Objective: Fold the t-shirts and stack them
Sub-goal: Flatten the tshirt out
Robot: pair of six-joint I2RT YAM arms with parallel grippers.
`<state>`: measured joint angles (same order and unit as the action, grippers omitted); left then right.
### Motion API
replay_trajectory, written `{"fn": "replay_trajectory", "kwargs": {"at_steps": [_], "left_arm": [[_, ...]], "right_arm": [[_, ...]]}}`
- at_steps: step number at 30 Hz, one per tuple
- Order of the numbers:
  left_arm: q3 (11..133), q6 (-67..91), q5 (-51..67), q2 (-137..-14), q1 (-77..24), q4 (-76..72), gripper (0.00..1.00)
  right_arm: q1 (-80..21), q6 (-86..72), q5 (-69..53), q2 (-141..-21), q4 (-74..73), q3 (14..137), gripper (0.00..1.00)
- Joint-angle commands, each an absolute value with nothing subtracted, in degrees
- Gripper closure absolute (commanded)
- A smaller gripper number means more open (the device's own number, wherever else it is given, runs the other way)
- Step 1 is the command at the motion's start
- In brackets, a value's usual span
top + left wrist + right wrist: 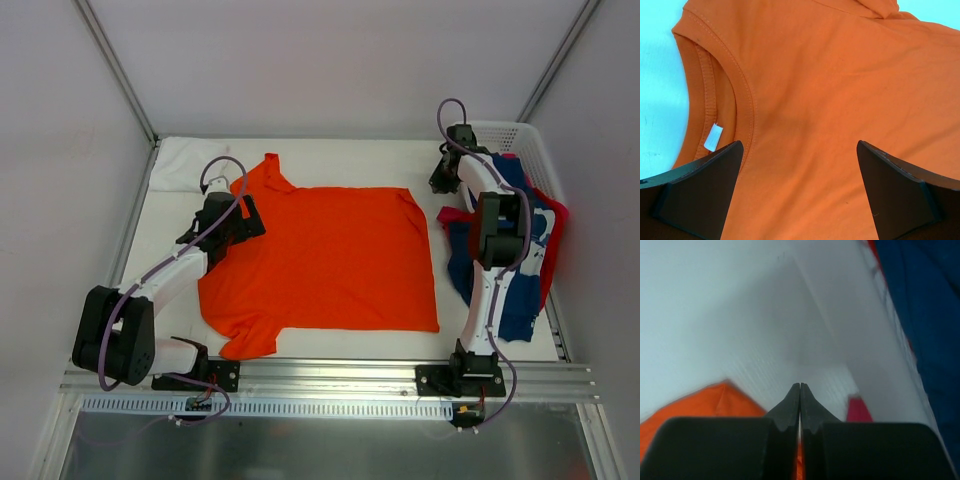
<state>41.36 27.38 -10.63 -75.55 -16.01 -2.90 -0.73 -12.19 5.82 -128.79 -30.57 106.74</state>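
Overhead overview, wrist close-ups, orange shirt shared

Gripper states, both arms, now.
Left gripper: open above the orange t-shirt, holding nothing.
Right gripper: shut; whether it pinches any cloth cannot be told.

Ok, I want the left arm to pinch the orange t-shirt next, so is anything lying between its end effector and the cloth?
Nothing visible. The open left end effector hangs directly over the plain bright orange t-shirt by its ribbed collar, with only bare cloth between the fingers.
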Motion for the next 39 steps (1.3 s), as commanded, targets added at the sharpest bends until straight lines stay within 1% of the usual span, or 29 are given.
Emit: {"fn": "replay_trajectory", "kwargs": {"at_steps": [1,5,9,12,14,19,23,28,34,37,38,39], "left_arm": [[40.96,26.28,-9.76,-73.56,-15.47,-5.62,0.01],[40.87,26.37,-9.84,-73.83,-15.38,-5.98,0.01],[40.52,26.63,-9.49,-74.00,-15.38,-6.42,0.01],[40.25,26.72,-9.23,-74.00,-15.47,-6.59,0.01],[40.17,26.89,-9.23,-73.92,-15.38,-6.50,0.01],[39.73,26.98,-9.14,-73.57,-15.38,-6.59,0.01],[39.46,26.98,-9.32,-73.39,-15.29,-6.59,0.01],[39.81,26.98,-9.49,-74.00,-15.38,-6.68,0.01],[39.73,27.42,-9.32,-74.97,-15.38,-6.85,0.01],[39.46,27.51,-9.14,-75.14,-15.29,-6.94,0.01],[39.38,27.60,-9.05,-75.06,-15.29,-7.03,0.01],[39.29,27.60,-9.05,-75.15,-15.38,-7.12,0.01]], "right_arm": [[-3.59,-12.31,4.75,-120.78,-30.07,104.86,0.99],[-11.05,-10.20,6.16,-117.78,-31.99,106.52,1.00],[-14.76,-10.90,6.94,-116.46,-34.19,107.05,0.99],[-16.08,-12.04,9.22,-115.84,-34.28,104.86,0.99],[-15.82,-13.61,10.19,-116.45,-34.36,103.11,0.99],[-14.33,-15.03,9.93,-122.16,-34.72,102.13,0.99],[-10.56,-15.47,5.73,-125.94,-34.37,102.83,0.99],[-7.82,-15.73,4.31,-127.44,-33.66,102.83,1.00],[-4.83,-15.47,7.21,-127.09,-33.66,103.36,0.99],[-2.56,-15.56,13.33,-126.30,-33.92,104.41,0.99],[-2.20,-15.82,15.10,-125.43,-34.27,104.76,0.98],[-1.50,-15.73,18.77,-124.98,-34.36,105.03,0.89]]}}
